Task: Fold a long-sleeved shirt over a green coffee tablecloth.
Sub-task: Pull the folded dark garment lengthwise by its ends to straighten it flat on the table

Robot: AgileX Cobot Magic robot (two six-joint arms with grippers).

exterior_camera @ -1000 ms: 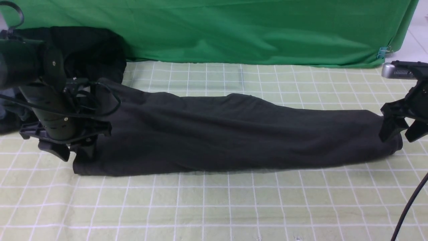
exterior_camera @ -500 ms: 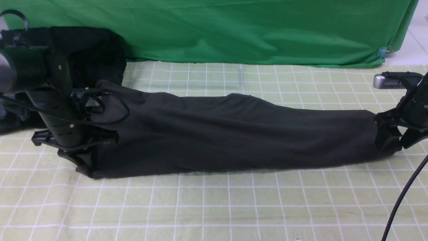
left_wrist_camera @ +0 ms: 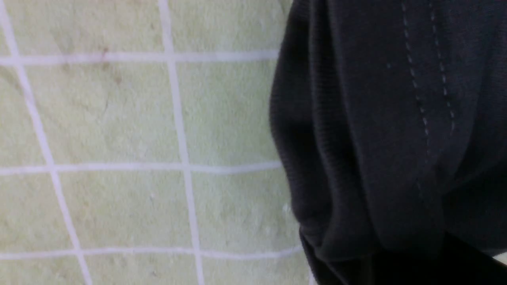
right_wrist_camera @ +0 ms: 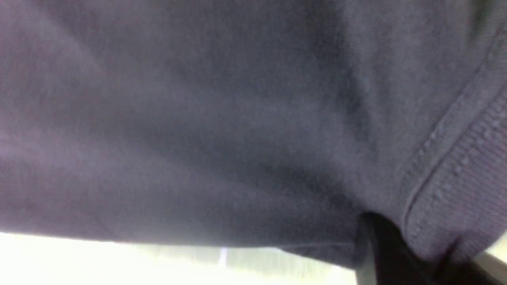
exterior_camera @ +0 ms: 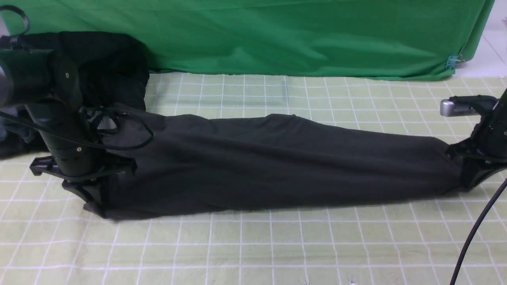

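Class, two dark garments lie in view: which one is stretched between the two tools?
The long-sleeved shirt, charcoal, spanning the checked tablecloth from left tool to right tool; the blacker heap sits bunched at the back left.

The shirt [exterior_camera: 273, 162] lies as a long dark band across the tablecloth [exterior_camera: 277, 245], stretched between the arms. The left gripper [exterior_camera: 97, 206] pinches its left end low at the cloth, and the right gripper [exterior_camera: 467, 183] pinches its narrower right end. Black clothing [exterior_camera: 111, 67] is heaped behind the left arm, against the plain green cloth [exterior_camera: 277, 35]. A cable [exterior_camera: 473, 237] hangs at the right.
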